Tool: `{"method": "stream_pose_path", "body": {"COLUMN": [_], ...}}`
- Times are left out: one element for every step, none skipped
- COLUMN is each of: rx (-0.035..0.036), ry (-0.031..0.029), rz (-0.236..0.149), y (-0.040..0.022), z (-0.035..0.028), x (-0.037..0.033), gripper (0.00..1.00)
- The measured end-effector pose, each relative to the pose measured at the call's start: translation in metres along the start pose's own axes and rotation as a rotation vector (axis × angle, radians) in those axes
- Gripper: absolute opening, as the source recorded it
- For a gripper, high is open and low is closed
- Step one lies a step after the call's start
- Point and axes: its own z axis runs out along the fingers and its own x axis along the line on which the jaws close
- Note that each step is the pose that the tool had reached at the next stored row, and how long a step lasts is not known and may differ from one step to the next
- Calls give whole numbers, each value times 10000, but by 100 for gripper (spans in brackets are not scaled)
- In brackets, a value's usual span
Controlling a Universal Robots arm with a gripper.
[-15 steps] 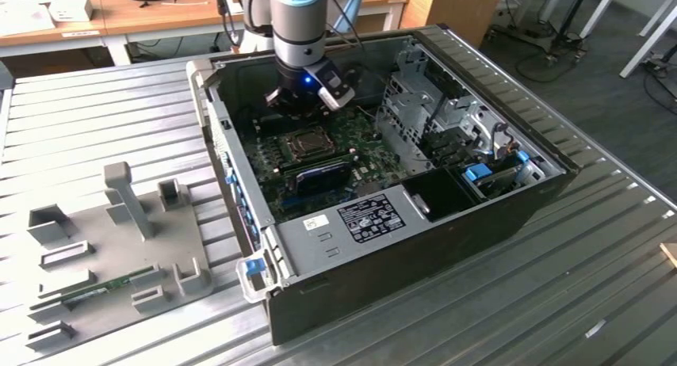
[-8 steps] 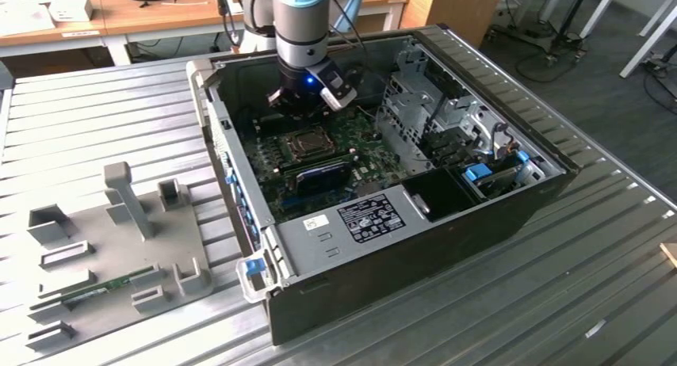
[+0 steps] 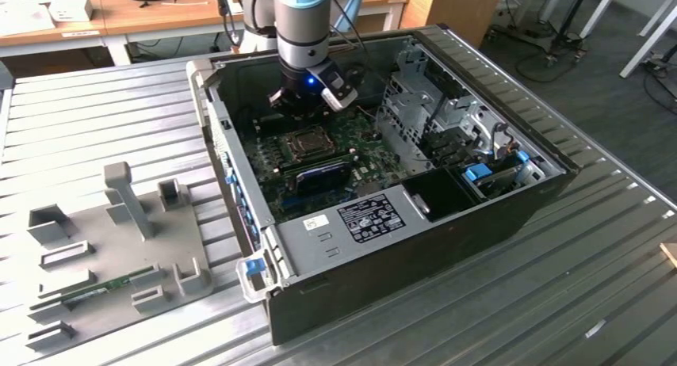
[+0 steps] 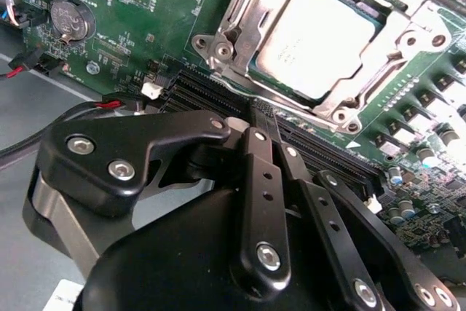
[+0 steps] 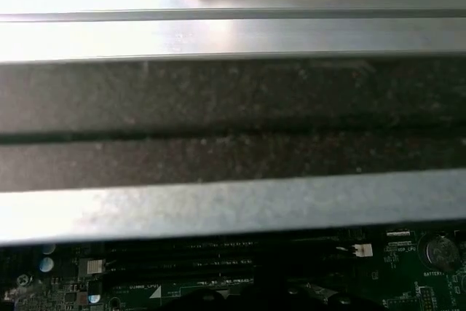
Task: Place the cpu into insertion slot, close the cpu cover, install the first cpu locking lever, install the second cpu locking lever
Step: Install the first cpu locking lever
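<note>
The end effector (image 3: 307, 104) reaches down into an open computer case (image 3: 445, 263) that lies on its side on the ribbed metal desk (image 3: 106, 112). It hangs close above the green circuit board (image 4: 131, 49). In the second wrist view its black fingers (image 4: 260, 152) run forward side by side and meet at the tips. It looks clenched, with nothing visible between the fingers. The tips sit over the long black memory slots (image 4: 211, 92); whether they touch them cannot be told. Just ahead of the tips lies the insertion slot (image 3: 307, 146). The cpu (image 4: 320, 38) is seated in it, pale and flat. The cpu cover (image 4: 408, 34) is down over it, its silvery frame ringing the chip, which shows through the square window. Bent metal parts stand at the frame corner nearest the end effector; whether any locking lever is latched cannot be made out. Off to one side of the fingers, further from the slot, a round coin battery (image 4: 70, 20) sits on the board, with red and black wires near it. Well away from the end effector, outside the case toward the exterior view's left, a grey fixture tray (image 3: 116, 247) rests on the desk with a green memory stick (image 3: 101, 289) lying on it.
</note>
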Motion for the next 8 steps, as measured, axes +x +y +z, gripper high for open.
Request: {"method": "stream_pose_path", "body": {"rx": [0,-1,-1,0,0,-1,-1,-2], "ry": [1,1,1,0,1,0,0,0], "rz": [-1,-2,-2,-1,-1,-1,-1,0], "y": [0,0,0,0,0,-1,0,0], "z": [1,3,5,6,7,7,8,9], "x": [-1,-3,-6,-10,-13,-15,-18,-21], "gripper": [10,10,10,10,10,10,10,10]}}
